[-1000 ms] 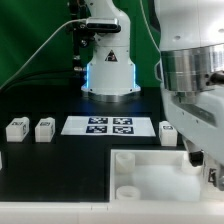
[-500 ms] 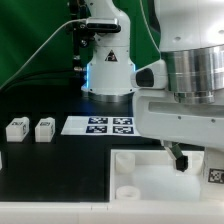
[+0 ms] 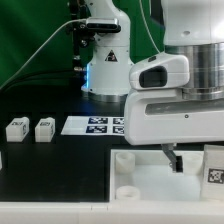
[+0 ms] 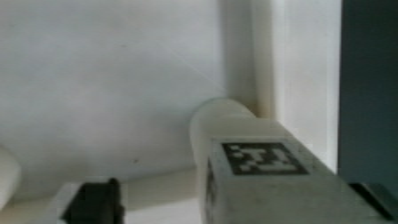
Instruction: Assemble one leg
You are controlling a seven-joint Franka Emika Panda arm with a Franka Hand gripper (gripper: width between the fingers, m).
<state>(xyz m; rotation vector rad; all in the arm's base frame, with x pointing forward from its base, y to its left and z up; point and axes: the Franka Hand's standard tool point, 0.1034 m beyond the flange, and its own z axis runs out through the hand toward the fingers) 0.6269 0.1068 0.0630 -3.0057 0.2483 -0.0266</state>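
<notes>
The leg (image 3: 214,166), a small, stiff, seemingly light block, is shown at the exterior view's right over the tray (image 3: 135,172) on the counter, not yet gripped by the tool (image 3: 200,160), which is still open and closing.

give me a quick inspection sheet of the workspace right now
surface: black table, with the marker board lying flat on it
job's things: two legs side by side at the exterior view's left; another leg low at its right, by the pincer; large white tray in front
clutter: nothing seen
grippers: pincer low over the tray; still open, now closing
cables: white cable running to the arm base
surroundings: green backdrop
</notes>
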